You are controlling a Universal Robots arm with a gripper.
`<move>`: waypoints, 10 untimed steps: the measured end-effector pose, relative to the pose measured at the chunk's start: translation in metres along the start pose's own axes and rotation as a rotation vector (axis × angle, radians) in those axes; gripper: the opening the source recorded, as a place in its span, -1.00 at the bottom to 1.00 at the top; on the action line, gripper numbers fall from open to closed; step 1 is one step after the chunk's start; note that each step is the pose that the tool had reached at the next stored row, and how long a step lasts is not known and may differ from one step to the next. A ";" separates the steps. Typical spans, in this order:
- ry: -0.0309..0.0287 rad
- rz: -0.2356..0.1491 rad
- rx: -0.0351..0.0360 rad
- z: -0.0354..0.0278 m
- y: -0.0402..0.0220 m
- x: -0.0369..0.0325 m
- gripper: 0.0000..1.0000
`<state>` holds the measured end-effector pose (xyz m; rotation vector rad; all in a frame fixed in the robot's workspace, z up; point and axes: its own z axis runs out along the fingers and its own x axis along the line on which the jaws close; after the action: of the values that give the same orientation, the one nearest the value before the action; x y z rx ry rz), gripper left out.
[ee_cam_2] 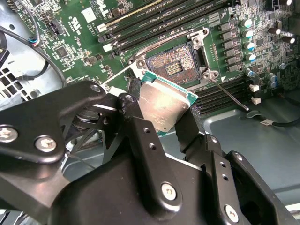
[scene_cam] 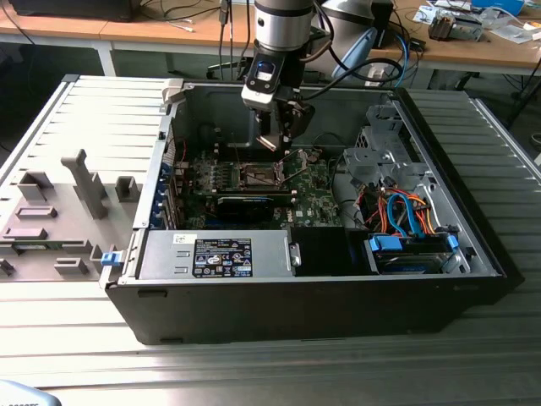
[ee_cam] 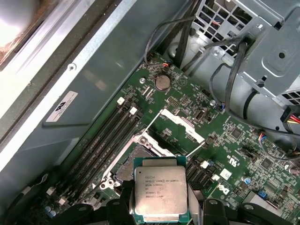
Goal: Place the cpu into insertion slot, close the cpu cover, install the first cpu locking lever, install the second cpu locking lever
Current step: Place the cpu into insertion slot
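While the end effector (ee_cam_2: pixel 159 111) pinches its opposite edges near the slot (ee_cam_2: pixel 174 68), the cpu (ee_cam_2: pixel 167 102) looks light, stiff, fragile.

An open black computer case (scene_cam: pixel 321 313) lies on the ribbed metal worktop (scene_cam: pixel 254 372). Along its near wall sits a labelled power-supply box (scene_cam: pixel 215 256). Toward the exterior view's right, orange and blue cables (scene_cam: pixel 406 216) loop above a blue-tabbed drive (scene_cam: pixel 410 252). A grey fixture plate (scene_cam: pixel 101 127) lies at the exterior view's left of the case. Wooden desks (scene_cam: pixel 127 32) stand far behind.
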<state>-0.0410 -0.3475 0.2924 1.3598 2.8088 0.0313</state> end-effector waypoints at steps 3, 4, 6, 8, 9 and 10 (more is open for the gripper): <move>-0.0001 0.005 0.0001 0.0002 0.0000 0.0000 0.09; -0.0001 0.005 0.0001 0.0003 0.0000 0.0000 0.09; -0.0002 0.007 0.0001 0.0004 0.0000 0.0000 0.09; -0.0002 0.008 0.0001 0.0005 0.0000 0.0000 0.09; -0.0002 0.009 0.0002 0.0005 0.0000 0.0000 0.09; -0.0002 0.010 0.0001 0.0006 0.0000 0.0000 0.09</move>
<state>-0.0410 -0.3475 0.2918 1.3736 2.8020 0.0311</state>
